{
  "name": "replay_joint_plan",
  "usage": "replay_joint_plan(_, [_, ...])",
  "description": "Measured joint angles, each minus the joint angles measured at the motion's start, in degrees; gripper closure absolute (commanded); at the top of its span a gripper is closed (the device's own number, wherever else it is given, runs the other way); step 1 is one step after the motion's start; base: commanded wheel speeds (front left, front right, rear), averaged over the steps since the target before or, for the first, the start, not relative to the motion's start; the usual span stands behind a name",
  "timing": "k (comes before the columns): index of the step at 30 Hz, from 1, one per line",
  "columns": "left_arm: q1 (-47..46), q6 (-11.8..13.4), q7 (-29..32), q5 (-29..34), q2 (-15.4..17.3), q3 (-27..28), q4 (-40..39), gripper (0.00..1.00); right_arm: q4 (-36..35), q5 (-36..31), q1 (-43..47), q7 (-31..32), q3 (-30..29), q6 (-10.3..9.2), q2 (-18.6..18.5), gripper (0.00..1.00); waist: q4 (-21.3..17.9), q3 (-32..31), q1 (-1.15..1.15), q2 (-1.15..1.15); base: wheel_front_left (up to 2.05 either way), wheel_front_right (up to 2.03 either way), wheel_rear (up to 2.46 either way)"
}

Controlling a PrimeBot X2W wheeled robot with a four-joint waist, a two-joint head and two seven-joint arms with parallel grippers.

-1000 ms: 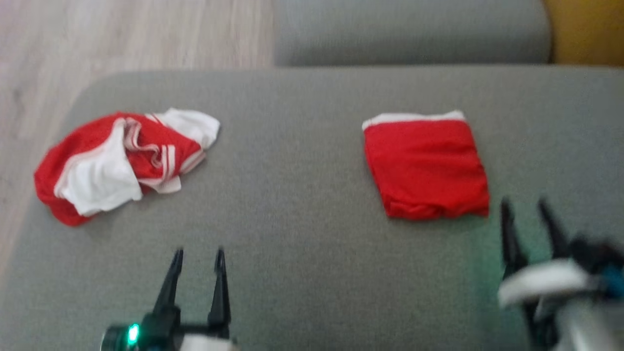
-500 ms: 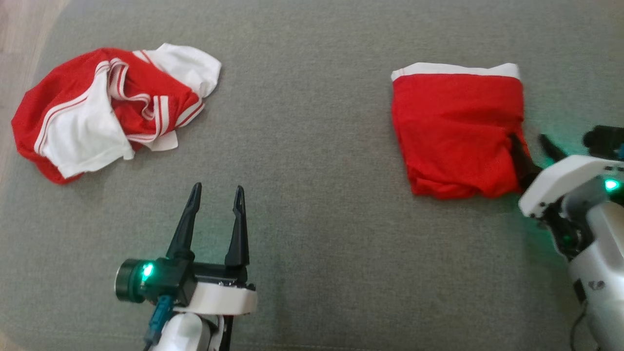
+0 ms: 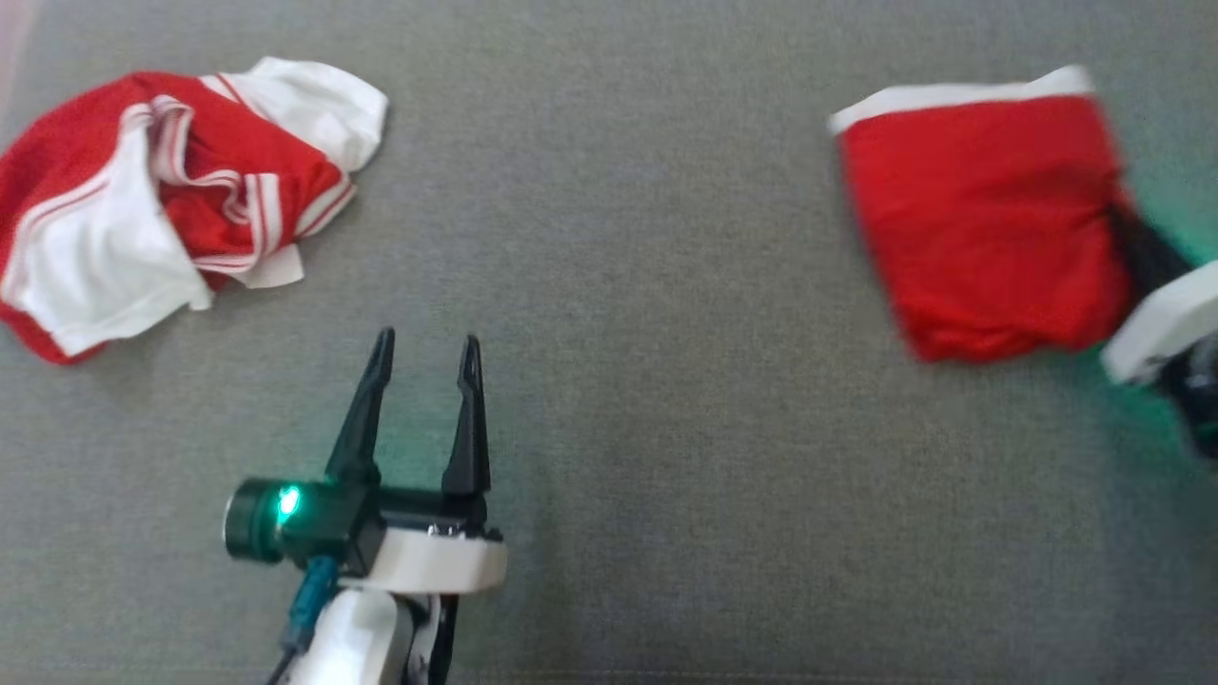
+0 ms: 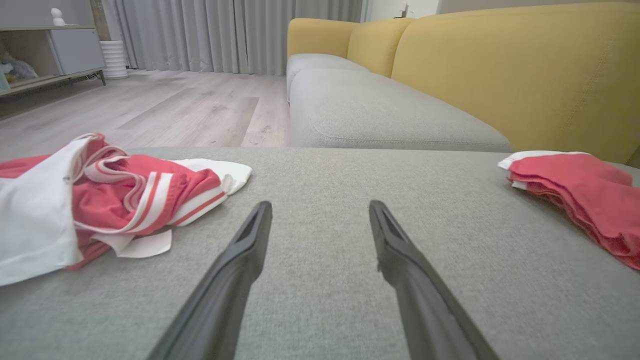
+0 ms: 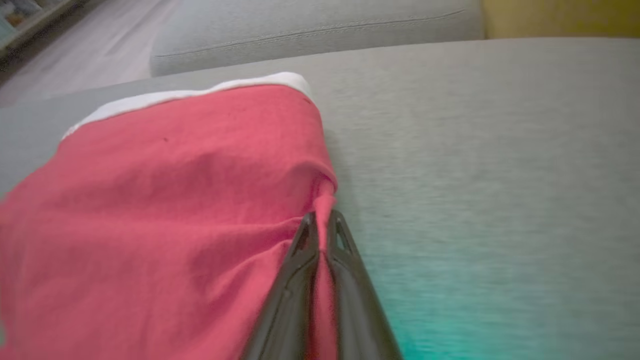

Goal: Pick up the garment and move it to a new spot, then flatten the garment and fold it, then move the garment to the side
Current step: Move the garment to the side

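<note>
My right pincer [image 5: 320,220] pinches the folded red piece [image 3: 980,209] at its edge, probably to shift it aside. My left pincer [image 3: 425,347] is spread, idle. The jersey [image 3: 190,190] lies crumpled, far left on the cushion [image 3: 666,457]. Next I pick up the jersey.

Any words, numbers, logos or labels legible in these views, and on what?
None can be read.
The garment, crumpled, shows only red and white cloth and stripes; no lettering faces a camera.
The folded red piece is plain with a white band.
Items on the shelf are too small to tell.
</note>
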Motion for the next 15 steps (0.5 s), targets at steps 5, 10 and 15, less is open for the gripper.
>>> replay_joint_plan(5, [-2.85,-0.58,-0.01,0.43,-0.02,0.11,-1.1,0.0,1.82,-1.24,-2.5,0.12,-0.69,0.0,-8.35,1.0,-1.37,3.67,0.01,0.0,0.0,0.0,0.0])
replay_joint_plan(10, [-5.67,-1.37,-0.01,0.57,-0.04,0.26,-1.21,0.0,2.55,-4.83,-3.38,-0.42,-5.72,0.0,-17.09,1.0,-2.86,8.11,0.01,0.0,0.0,0.0,0.0])
replay_joint_plan(15, [-8.65,-1.57,-0.01,0.47,-0.05,-0.02,-1.25,0.0,2.78,-8.21,-3.48,-2.52,-12.65,0.0,-21.34,1.0,-4.22,12.05,0.01,0.0,0.0,0.0,0.0])
